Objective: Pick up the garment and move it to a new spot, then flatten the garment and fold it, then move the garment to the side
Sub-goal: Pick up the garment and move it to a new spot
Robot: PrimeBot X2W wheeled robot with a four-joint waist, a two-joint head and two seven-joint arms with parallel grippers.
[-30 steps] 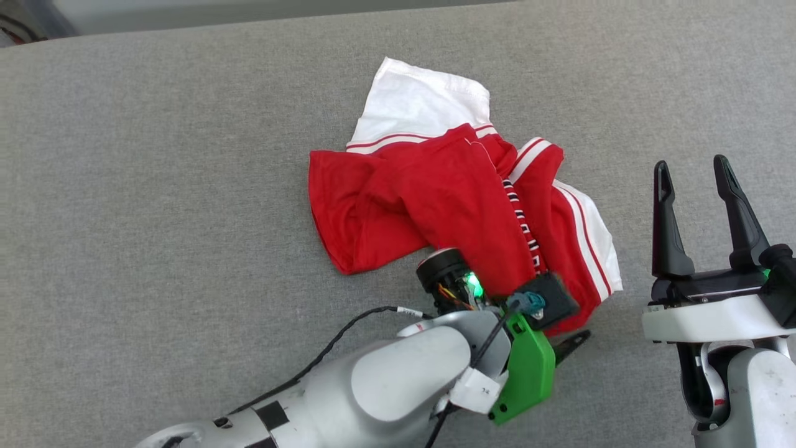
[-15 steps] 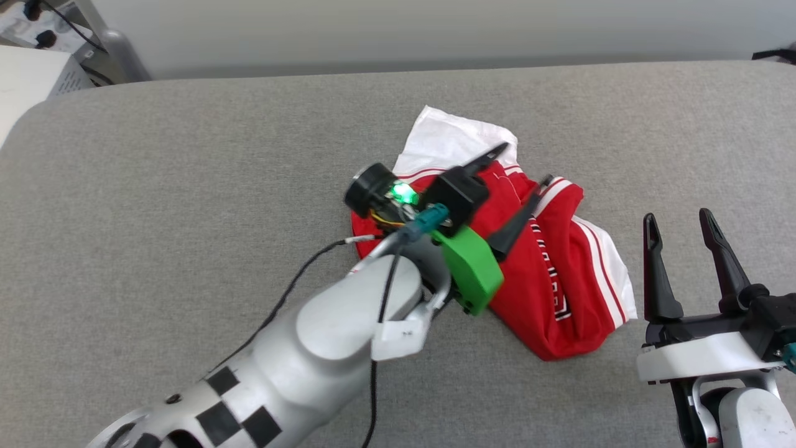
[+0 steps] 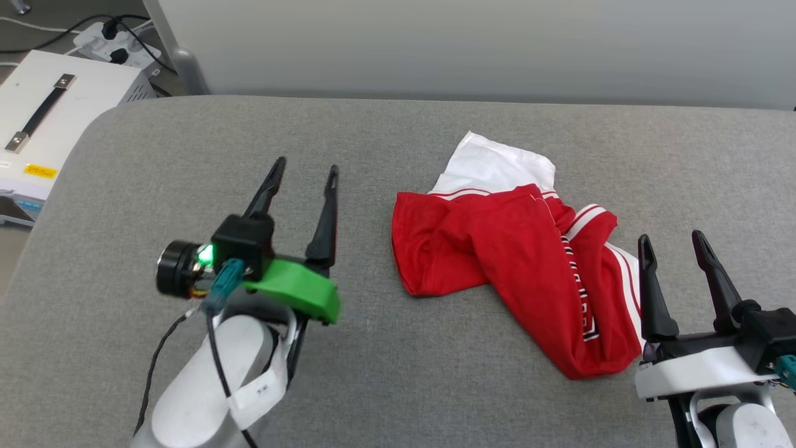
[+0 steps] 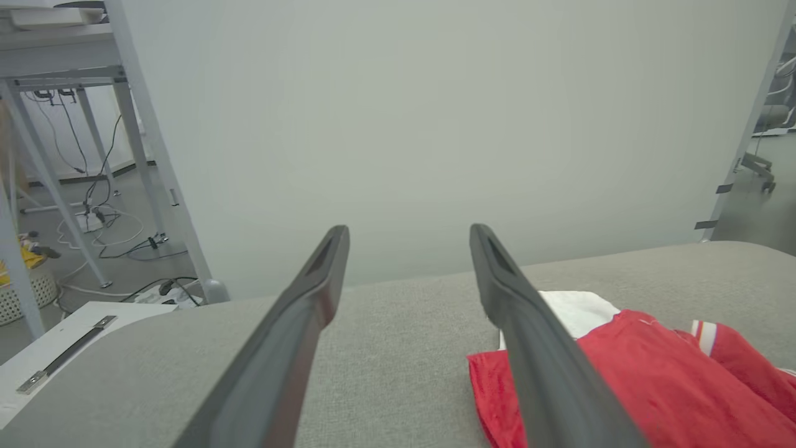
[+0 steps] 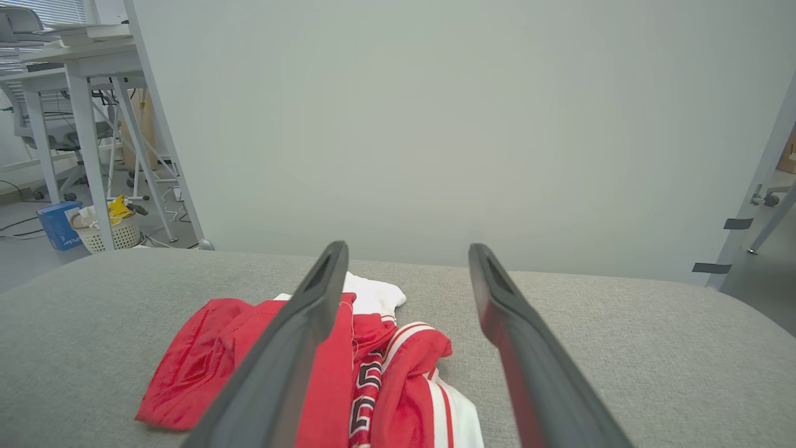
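Observation:
The garment (image 3: 497, 249) lies crumpled on the grey padded surface (image 3: 385, 373), red with a white sleeve at its far end and striped trim along its right side. My left gripper (image 3: 305, 171) hangs open to the garment's left, well apart from it, with nothing between its fingers. In the left wrist view the garment (image 4: 640, 386) shows at the lower right, beyond the left gripper (image 4: 407, 233). My right gripper (image 3: 671, 239) stands open at the garment's near right edge, holding nothing. In the right wrist view the garment (image 5: 217, 361) lies just ahead of the right gripper (image 5: 407, 249), partly behind its left finger.
A white box with a black handle (image 3: 56, 112) and a power strip with cables (image 3: 112, 40) sit off the surface's far left corner. A pale wall (image 3: 472, 50) runs behind the far edge. Bare grey padding stretches left and in front of the garment.
My left gripper has let go of the garment and swung away to the left, now open. The head camera has tilted up, showing the wall and white box. The right gripper stays open.

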